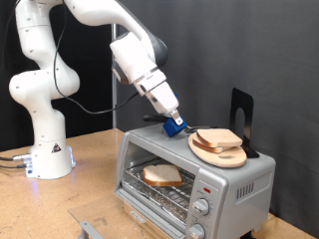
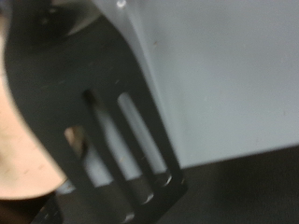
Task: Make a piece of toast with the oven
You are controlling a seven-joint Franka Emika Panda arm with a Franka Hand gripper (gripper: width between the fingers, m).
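Observation:
The silver oven (image 1: 234, 184) stands at the exterior view's bottom right, and its glass door looks dropped open. The piece of toast (image 1: 161, 176), a pale slice with a tan crust, lies on the wire rack inside. My gripper (image 1: 175, 123), with blue at its tip, is low over the oven's top, just to the exterior view's left of a round wooden plate (image 1: 233, 157) holding more bread (image 1: 219, 138). The wrist view is filled by a blurred black slotted blade (image 2: 121, 121) over the grey oven top (image 2: 224, 75). My fingers do not show there.
A black upright piece (image 1: 241, 110) stands on the oven top behind the plate. The arm's white base (image 1: 45, 149) is at the exterior view's left on the wooden table (image 1: 90, 189). The oven's two round knobs (image 1: 199, 214) face front.

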